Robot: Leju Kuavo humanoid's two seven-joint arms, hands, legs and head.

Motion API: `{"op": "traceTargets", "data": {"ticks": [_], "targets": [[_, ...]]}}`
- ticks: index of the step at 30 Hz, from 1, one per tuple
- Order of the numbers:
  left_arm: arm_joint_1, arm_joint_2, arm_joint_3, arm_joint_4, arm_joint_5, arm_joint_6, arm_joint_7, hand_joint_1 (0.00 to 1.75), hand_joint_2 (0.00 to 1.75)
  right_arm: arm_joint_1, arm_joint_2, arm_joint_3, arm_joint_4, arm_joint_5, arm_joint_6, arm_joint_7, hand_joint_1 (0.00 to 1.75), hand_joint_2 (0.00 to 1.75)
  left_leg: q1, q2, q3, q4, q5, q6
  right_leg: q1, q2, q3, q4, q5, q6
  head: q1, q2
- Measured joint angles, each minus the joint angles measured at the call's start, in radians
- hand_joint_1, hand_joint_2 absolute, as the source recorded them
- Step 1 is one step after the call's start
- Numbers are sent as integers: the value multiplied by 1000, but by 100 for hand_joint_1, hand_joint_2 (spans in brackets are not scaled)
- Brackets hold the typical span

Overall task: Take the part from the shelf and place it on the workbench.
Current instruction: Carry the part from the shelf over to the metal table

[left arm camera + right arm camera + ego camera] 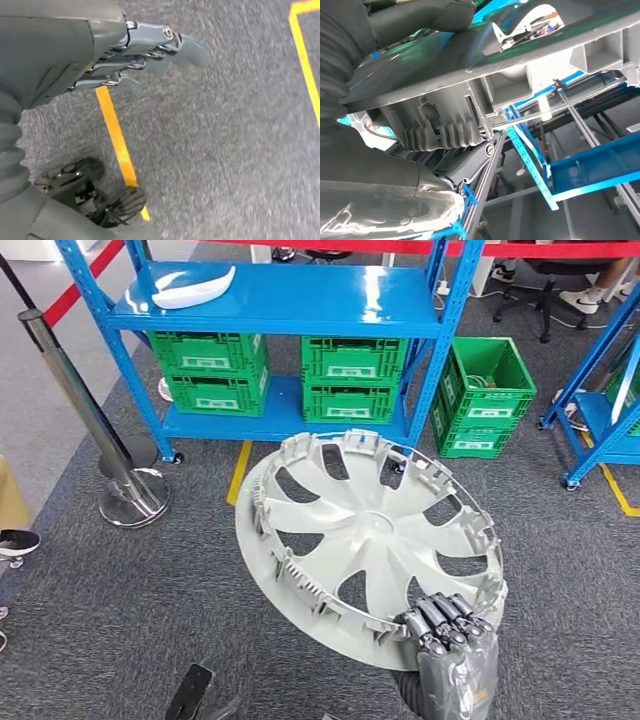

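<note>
A grey plastic wheel cover (370,540) is held by the right hand (445,625) at its near rim, clear of the blue shelf (287,300) and above the grey carpet (113,600). In the head view the fingers (438,618) are curled over the rim's edge, with the cover's ribbed inner face turned up and tilted toward the camera. In the right wrist view the cover's rim (478,95) is seen edge-on against the hand (433,145); the thumb appears to be pressed to the underside, though blur makes this uncertain. The left hand (151,50) is seen in the left wrist view above the carpet and a yellow floor line (117,140), with its fingers (188,50) stretched out, close side by side, and nothing in them. On the shelf's upper board a white moulded part (192,287) is lying. On the lower board green crates (211,370) are stacked, and another green crate (483,395) is set on the floor just beside the shelf. A chrome barrier post (83,410) is standing to the left.
</note>
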Motion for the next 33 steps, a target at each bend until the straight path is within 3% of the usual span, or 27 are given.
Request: {"op": "traceTargets", "data": {"ticks": [1, 2, 3, 4, 5, 6, 7, 9, 10, 11, 13, 14, 16, 17, 18, 19, 20, 22, 24, 25, 27, 29, 31, 33], "targets": [[1, -1, 0, 0, 0, -2, -2, 0, 175, 1, -1, 0, 0, 0, 0, 1, 175, 175, 0, 9, -17, 0, 11, 1, -2, -8, -17, 67, -45, 5, 4, 0], [2, -1, -1, 0, 0, -5, -5, 0, 175, 2, -1, -1, 0, 0, 0, 1, 175, 175, 0, 20, -33, 1, 23, 0, -4, -13, -29, 133, -64, 10, 6, 0], [3, -1, -1, 0, 0, -8, -8, 0, 175, 3, -1, -2, 0, 0, 0, 2, 175, 175, 0, 32, -49, 1, 36, -1, -6, -15, -32, 184, -54, 14, 7, 0], [3, -1, -3, 0, 0, -10, -10, 0, 175, 5, -1, -3, 0, 0, 0, 2, 175, 175, 0, 43, -65, 2, 48, -3, -8, -16, -23, 206, -20, 18, 7, 0], [2, -2, -5, 0, 0, -12, -12, 0, 175, 7, -1, -4, -1, 0, 0, 2, 175, 175, 0, 54, -78, 3, 58, -6, -10, -22, 4, 193, 19, 20, 7, 0], [2, -2, -7, 0, 0, -13, -13, 0, 175, 9, -1, -5, -1, 0, 0, 1, 175, 175, 0, 63, -89, 6, 67, -11, -12, -36, 53, 141, 41, 22, 7, 0], [1, -2, -10, 0, 0, -14, -13, 0, 175, 10, -1, -5, -2, 0, 0, 0, 175, 175, -2, 69, -97, 9, 74, -16, -11, -55, 120, 59, 34, 23, 8, 0], [-1, -1, -15, 0, 0, -16, -14, 0, 175, 10, 0, -6, -4, 0, 0, -4, 175, 175, -5, 82, -105, 16, 85, -27, -8, -84, 227, -98, -22, 14, 7, 0], [-3, 0, -16, 0, 1, -17, -14, 0, 175, 9, 0, -6, -4, 0, 0, -6, 175, 175, -6, 90, -107, 18, 90, -33, -5, -84, 247, -137, -44, 6, 8, 0], [-5, 1, -17, 0, 3, -18, -13, 0, 175, 9, 1, -6, -5, 0, 0, -10, 175, 175, -5, 99, -108, 19, 95, -39, -4, -76, 245, -148, -50, -4, 7, 0], [-7, 2, -17, 0, 6, -21, -12, 0, 175, 10, 6, -9, -4, -1, 0, -20, 175, 175, 0, 79, -113, 34, 78, -53, -4, -60, 231, -147, -38, -23, 6, 0], [-6, 2, -18, 0, 7, -23, -10, 0, 175, 11, 9, -12, -5, -1, 0, -26, 175, 175, 2, 56, -122, 63, 47, -58, -4, -53, 226, -147, -30, -32, 6, 0], [-6, 3, -18, 0, 9, -26, -8, 0, 175, 15, 16, -19, -5, -1, 0, -40, 175, 175, 3, 15, -162, 181, -42, -63, -2, -35, 216, -145, -14, -44, 5, 0], [-6, 4, -18, 0, 9, -27, -6, 0, 175, 18, 20, -23, -6, -1, 0, -47, 175, 175, 3, 9, -183, 247, -76, -63, 1, -24, 210, -143, -8, -46, 5, 0], [-6, 5, -18, 0, 10, -28, -4, 0, 175, 22, 23, -28, -8, -1, 0, -53, 175, 175, 2, 7, -194, 293, -89, -60, 4, -13, 203, -141, -2, -47, 5, 0], [-6, 5, -19, 0, 10, -26, -2, 0, 175, 27, 27, -32, -10, -1, 0, -57, 175, 175, 1, 6, -191, 306, -82, -55, 7, -1, 196, -137, 2, -48, 4, 0], [-8, 3, -20, 0, 10, -22, -1, 0, 175, 33, 30, -38, -12, -1, 0, -60, 175, 175, 0, 2, -170, 278, -56, -49, 10, 11, 191, -134, 4, -48, 4, 0], [-11, -1, -23, 0, 11, -11, 0, 0, 175, 43, 36, -46, -19, -1, 0, -64, 175, 175, -3, -33, -100, 158, 5, -27, 13, 33, 182, -125, 5, -47, 6, 0], [-13, -9, -24, 0, 13, -4, 0, 0, 175, 50, 40, -52, -26, -1, 0, -67, 175, 175, -6, -73, -55, 69, 31, -12, 10, 54, 171, -119, 8, -40, 7, 0], [-14, -12, -25, 0, 14, -3, 1, 0, 175, 54, 42, -55, -30, -1, 0, -69, 175, 175, -7, -79, -49, 55, 30, -10, 7, 65, 165, -117, 12, -34, 6, 0], [-19, -21, -27, 0, 15, -3, 2, 0, 175, 64, 47, -64, -39, -1, 0, -73, 175, 175, -6, -58, -47, 35, 32, -9, 4, 80, 151, -114, 17, -21, 2, 0], [-25, -28, -31, 0, 16, -5, 2, 0, 175, 72, 51, -71, -46, -1, 0, -75, 175, 175, -1, -32, -44, 12, 34, -4, 5, 50, 123, -77, -9, -10, 6, 0], [-24, -31, -37, 0, 17, -6, 1, 0, 175, 74, 53, -75, -50, -2, 0, -77, 175, 175, 0, -7, -46, 5, 37, -1, 3, 4, 68, 33, -69, 2, 11, 0], [-18, -32, -40, 0, 17, -7, 1, 0, 175, 81, 57, -79, -53, -2, 0, -80, 175, 175, 0, 18, -50, 6, 38, -1, -3, -12, 14, 151, -114, 12, 11, 0]]}}
